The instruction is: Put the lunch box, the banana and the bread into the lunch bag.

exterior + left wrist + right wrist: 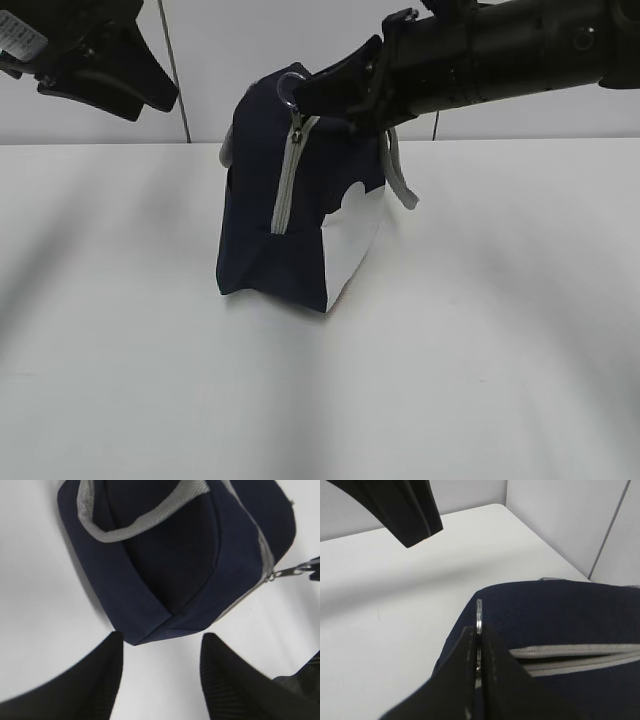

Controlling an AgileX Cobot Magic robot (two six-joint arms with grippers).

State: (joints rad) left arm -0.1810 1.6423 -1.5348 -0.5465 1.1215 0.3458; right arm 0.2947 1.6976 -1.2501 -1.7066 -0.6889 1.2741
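Observation:
The dark navy lunch bag (290, 230) stands in the middle of the white table, its grey zipper (287, 185) facing the exterior camera. My right gripper (300, 95) is shut on the zipper's metal ring pull (479, 612) at the bag's top. In the right wrist view the zipper (570, 657) runs off to the right. My left gripper (165, 95) is open and empty, raised to the left of the bag; its view shows the bag (175, 555) and a grey strap handle (140, 520) below. The lunch box, banana and bread are out of view.
The white table (480, 380) spreads all round the bag. A pale wall with a panel seam (178, 80) stands behind. A grey strap (400, 180) hangs on the bag's right side.

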